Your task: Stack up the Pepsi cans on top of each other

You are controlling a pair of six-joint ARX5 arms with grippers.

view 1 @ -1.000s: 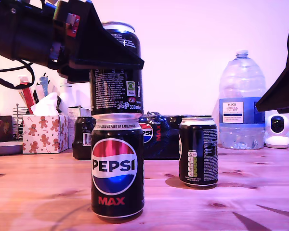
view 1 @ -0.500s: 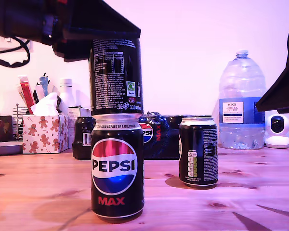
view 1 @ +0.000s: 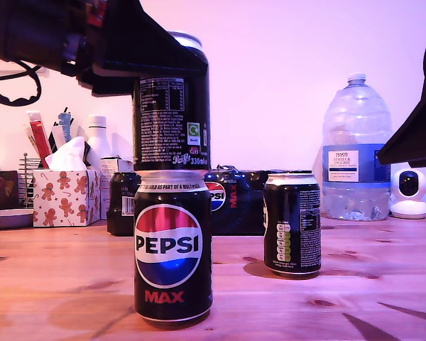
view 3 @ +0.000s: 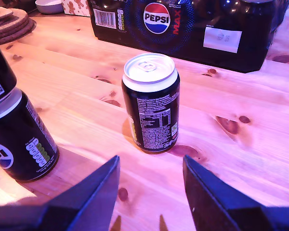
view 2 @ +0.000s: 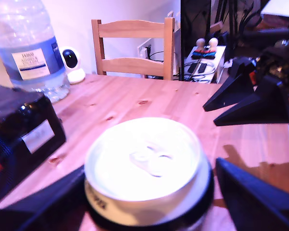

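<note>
Two Pepsi cans are stacked near the table's front in the exterior view. The lower can [view 1: 172, 249] shows its logo, and the upper can [view 1: 172, 114] rests on its lid. My first gripper [view 1: 163, 60] reaches in from the exterior view's left. Its fingers [view 2: 253, 199] flank the upper can's silver top [view 2: 147, 163], with a thin gap on one side. A third Pepsi can [view 1: 292, 224] [view 3: 151, 103] stands alone on the wood. My second gripper [view 3: 151, 161] hangs open just short of it, at the exterior view's right edge [view 1: 412, 135], holding nothing.
Behind the cans lies a dark shrink-wrapped Pepsi multipack [view 1: 234, 202] [view 3: 192, 29]. A big water bottle [view 1: 355, 163] and a small white camera [view 1: 410, 192] stand at the exterior view's back right, a tissue box [view 1: 65, 195] at the back left. A wooden chair [view 2: 135, 45] stands beyond the table.
The upper can has stayed on the lower can, settling slightly. My first gripper's fingers slid up along it and then came partway down. The second arm has not moved.
</note>
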